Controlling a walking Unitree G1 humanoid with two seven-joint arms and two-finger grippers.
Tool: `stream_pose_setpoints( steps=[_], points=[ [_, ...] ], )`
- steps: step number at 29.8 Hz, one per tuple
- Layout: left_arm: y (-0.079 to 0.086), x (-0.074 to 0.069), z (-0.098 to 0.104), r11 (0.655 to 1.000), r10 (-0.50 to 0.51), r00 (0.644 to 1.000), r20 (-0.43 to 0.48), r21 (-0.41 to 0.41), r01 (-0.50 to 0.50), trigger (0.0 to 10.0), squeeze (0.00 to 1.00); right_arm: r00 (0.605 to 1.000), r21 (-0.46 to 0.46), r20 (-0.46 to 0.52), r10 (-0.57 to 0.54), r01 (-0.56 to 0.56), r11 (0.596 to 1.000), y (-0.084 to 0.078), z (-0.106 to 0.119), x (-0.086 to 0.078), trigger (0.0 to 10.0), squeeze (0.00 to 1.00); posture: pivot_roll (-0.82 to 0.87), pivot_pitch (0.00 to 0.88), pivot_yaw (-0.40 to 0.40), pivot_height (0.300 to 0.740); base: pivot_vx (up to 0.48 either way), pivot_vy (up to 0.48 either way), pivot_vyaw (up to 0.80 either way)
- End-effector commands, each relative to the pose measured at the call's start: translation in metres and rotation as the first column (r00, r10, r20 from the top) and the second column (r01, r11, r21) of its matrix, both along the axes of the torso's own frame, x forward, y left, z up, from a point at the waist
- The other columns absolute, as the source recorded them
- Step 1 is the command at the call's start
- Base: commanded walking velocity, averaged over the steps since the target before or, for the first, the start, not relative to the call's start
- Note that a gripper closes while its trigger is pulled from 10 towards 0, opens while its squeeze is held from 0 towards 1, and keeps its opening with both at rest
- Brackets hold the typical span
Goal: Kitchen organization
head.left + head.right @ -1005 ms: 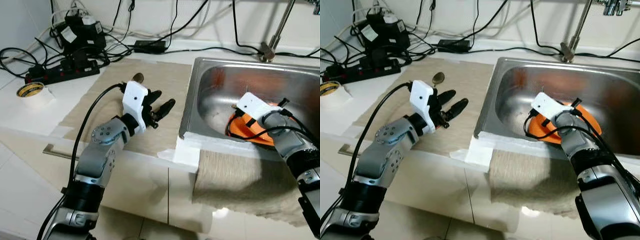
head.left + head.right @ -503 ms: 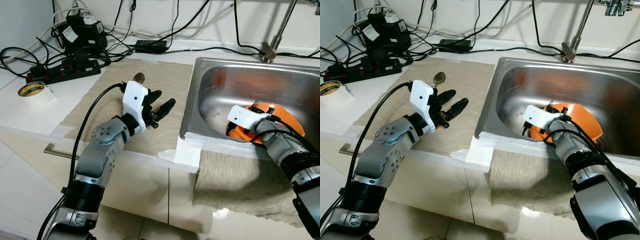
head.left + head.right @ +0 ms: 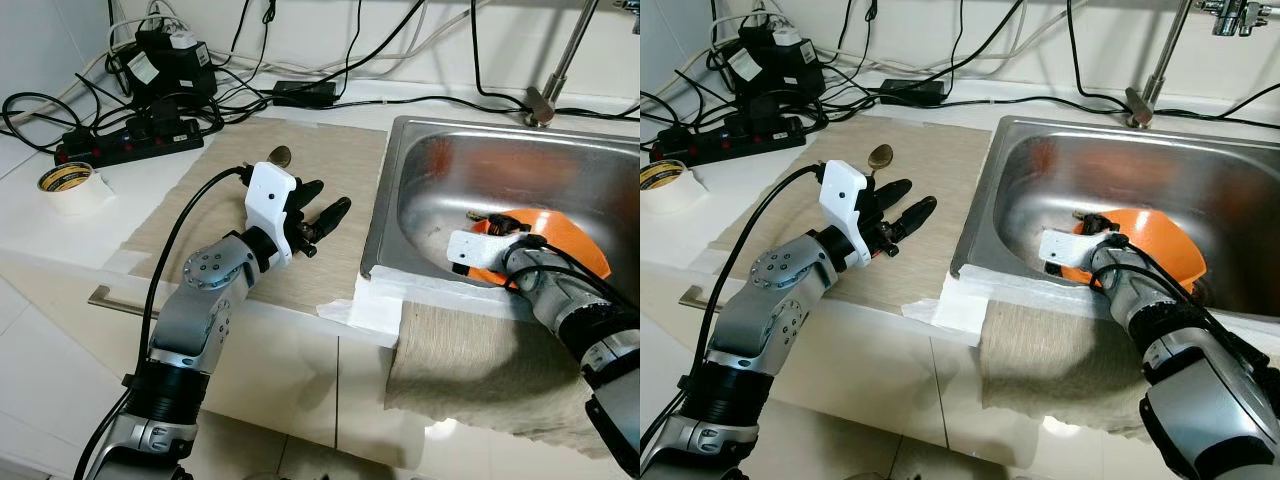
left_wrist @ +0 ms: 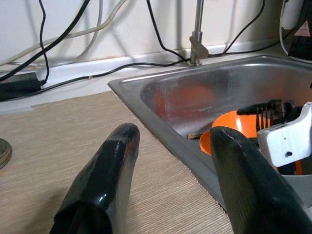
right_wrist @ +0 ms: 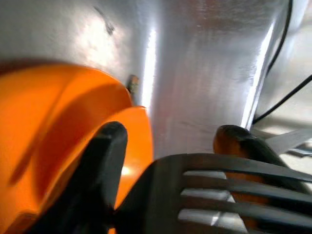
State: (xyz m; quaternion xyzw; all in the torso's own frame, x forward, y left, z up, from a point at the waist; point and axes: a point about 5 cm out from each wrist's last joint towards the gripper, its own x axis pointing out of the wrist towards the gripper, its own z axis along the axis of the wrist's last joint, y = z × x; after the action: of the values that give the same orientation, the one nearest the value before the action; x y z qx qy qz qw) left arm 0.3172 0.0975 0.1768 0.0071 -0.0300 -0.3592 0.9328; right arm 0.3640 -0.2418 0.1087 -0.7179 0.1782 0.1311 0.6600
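Countertop [image 3: 60,235] carries a beige mat [image 3: 325,165], a tangle of cables with a power strip [image 3: 128,140] at the back, a roll of tape [image 3: 66,181] toward the left and a spoon on the mat. Over that mat hovers the left gripper [image 3: 322,218], fingers spread and empty, and a cloth [image 3: 480,365] hangs over the counter edge below the sink [image 3: 420,175]. Inside the sink lies an orange plate [image 3: 1155,240] with a black slotted spatula [image 5: 229,192] across it, and the right gripper [image 5: 168,168] sits right at them, one finger [image 5: 105,161] against the plate, though I cannot tell whether it grips anything.

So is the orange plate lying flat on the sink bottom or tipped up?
Tipped up. The orange plate stands at a slant in the sink, one edge raised, with the right gripper at its near rim beside a black slotted utensil.
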Motion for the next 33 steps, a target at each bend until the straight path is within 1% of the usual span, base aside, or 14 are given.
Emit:
stream_pose_setpoints(
  steps=[1, 3, 6, 13, 14, 20, 24, 33],
  points=[
    [0.002, 0.002, 0.0, 1.0, 0.002, 1.0, 0.004, 0.029, -0.002, 10.0, 0.0, 1.0, -0.058, -0.001, 0.017, -0.017, 0.998, -0.004, 0.001, -0.001, 10.0, 1.0, -0.06, 0.0, 0.073, 0.736, 0.0, 0.0, 0.0],
    [0.002, 0.002, 0.0, 1.0, 0.002, 1.0, 0.004, 0.03, -0.002, 10.0, 0.0, 0.999, -0.092, 0.02, 0.048, -0.046, 0.995, -0.002, 0.005, 0.002, 10.0, 1.0, -0.06, 0.0, 0.074, 0.736, 0.0, 0.0, 0.0],
    [0.002, 0.002, 0.0, 1.0, 0.001, 1.0, 0.004, 0.029, -0.001, 10.0, 0.0, 0.997, -0.067, 0.043, 0.059, -0.056, 0.996, 0.001, 0.008, 0.004, 10.0, 1.0, -0.07, 0.0, 0.073, 0.736, 0.0, 0.0, 0.0],
    [0.002, 0.002, 0.0, 1.0, 0.002, 1.0, 0.004, 0.031, -0.002, 10.0, 0.0, 0.994, -0.088, 0.071, 0.08, -0.074, 0.993, 0.003, 0.009, 0.006, 10.0, 1.0, -0.06, 0.0, 0.073, 0.736, 0.0, 0.0, 0.0],
    [0.002, 0.001, 0.0, 0.999, 0.002, 1.0, 0.004, 0.032, -0.002, 10.0, 0.0, 0.991, -0.085, 0.104, 0.081, -0.072, 0.994, 0.003, 0.014, 0.008, 10.0, 1.0, -0.06, 0.0, 0.073, 0.736, 0.0, 0.0, 0.0],
    [0.003, 0.002, 0.0, 0.999, 0.003, 1.0, 0.004, 0.034, -0.003, 10.0, 0.0, 0.992, -0.067, 0.11, 0.068, -0.061, 0.996, 0.003, 0.018, 0.01, 10.0, 1.0, -0.06, 0.0, 0.073, 0.736, 0.0, 0.0, 0.0],
    [0.003, 0.002, 0.001, 0.999, 0.004, 1.0, 0.006, 0.037, -0.004, 10.0, 0.0, 0.991, -0.025, 0.129, 0.039, -0.036, 0.999, 0.003, 0.021, 0.011, 10.0, 1.0, -0.06, 0.0, 0.073, 0.736, 0.0, 0.0, 0.0],
    [0.003, 0.002, 0.001, 0.999, 0.004, 1.0, 0.006, 0.037, -0.004, 10.0, 0.0, 0.991, -0.025, 0.129, 0.039, -0.036, 0.999, 0.003, 0.021, 0.011, 10.0, 1.0, -0.06, 0.0, 0.073, 0.736, 0.0, 0.0, 0.0]
  ],
)
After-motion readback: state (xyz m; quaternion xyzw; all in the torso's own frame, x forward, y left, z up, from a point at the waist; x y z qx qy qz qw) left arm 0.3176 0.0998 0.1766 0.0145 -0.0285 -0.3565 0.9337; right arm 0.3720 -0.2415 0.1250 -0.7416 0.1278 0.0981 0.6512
